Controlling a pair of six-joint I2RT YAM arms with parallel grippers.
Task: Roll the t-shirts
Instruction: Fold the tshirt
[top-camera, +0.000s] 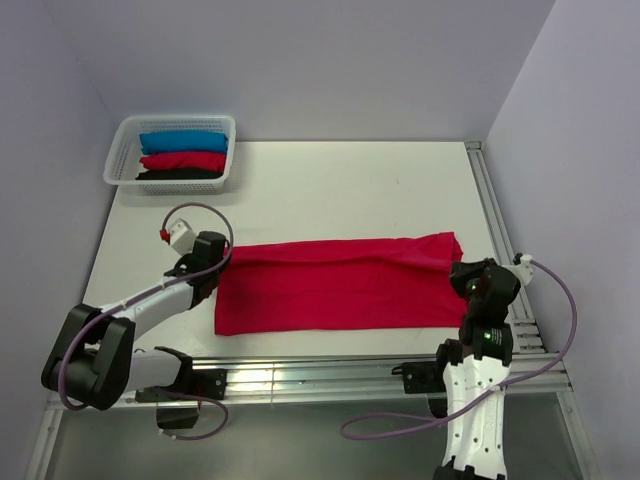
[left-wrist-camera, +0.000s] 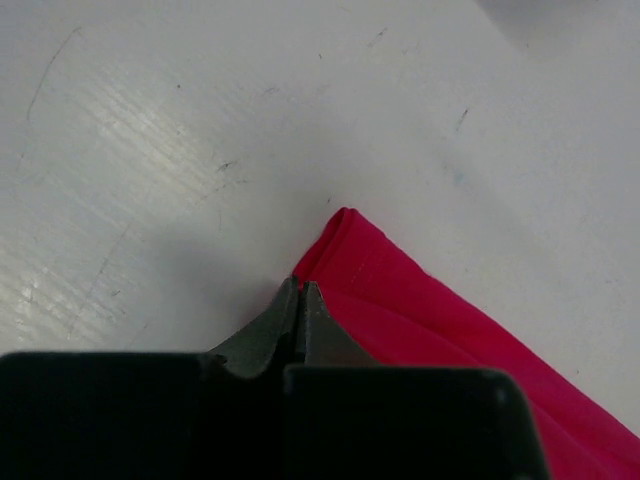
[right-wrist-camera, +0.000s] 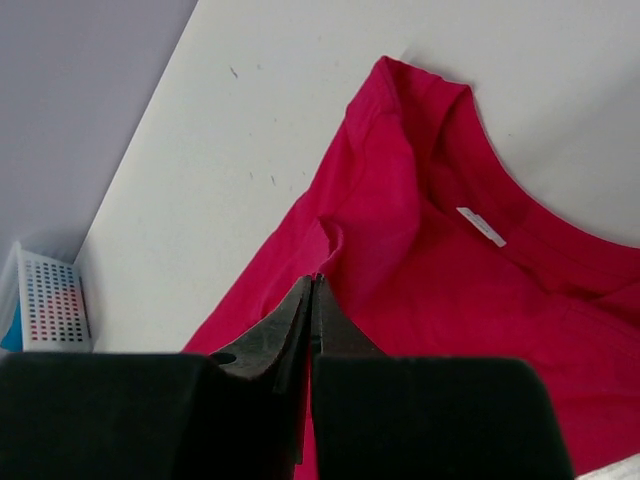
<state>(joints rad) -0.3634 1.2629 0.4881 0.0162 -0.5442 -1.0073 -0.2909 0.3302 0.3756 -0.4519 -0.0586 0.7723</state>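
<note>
A crimson-red t-shirt (top-camera: 340, 285) lies folded into a long flat strip across the near part of the table. Its neck end with a small white label (right-wrist-camera: 481, 227) points right. My left gripper (top-camera: 223, 262) is at the strip's left far corner. In the left wrist view it (left-wrist-camera: 300, 285) is shut, with the cloth's edge (left-wrist-camera: 420, 310) pinched at the tips. My right gripper (top-camera: 458, 273) sits at the right end. In the right wrist view it (right-wrist-camera: 315, 280) is shut on a small pucker of the red cloth (right-wrist-camera: 450, 300).
A white mesh basket (top-camera: 118, 160) at the back left holds three rolled shirts: blue (top-camera: 185, 141), red (top-camera: 183, 160) and black (top-camera: 178, 174). Aluminium rails run along the table's right edge (top-camera: 495, 220) and front edge (top-camera: 330, 375). Walls close in behind and on both sides.
</note>
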